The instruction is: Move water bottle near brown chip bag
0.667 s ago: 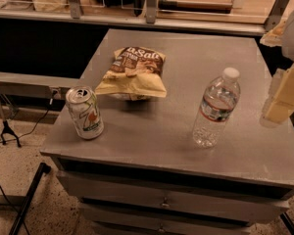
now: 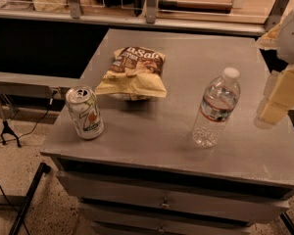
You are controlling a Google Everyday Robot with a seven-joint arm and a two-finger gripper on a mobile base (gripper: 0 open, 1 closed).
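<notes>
My gripper [image 2: 279, 98] hangs at the right edge of the bench [image 2: 152, 141], near the upright, capped water bottle [image 2: 216, 109] but not touching it; it is open. The brown chip bag [image 2: 134, 72] lies left of centre, well apart from the bottle. A soda can [image 2: 85, 112] stands at the front left corner.

The brown chip bag [image 2: 132, 70] reads "Salt", the soda can [image 2: 85, 112] "7"; hand [image 2: 278, 101] hangs at far right.
</notes>
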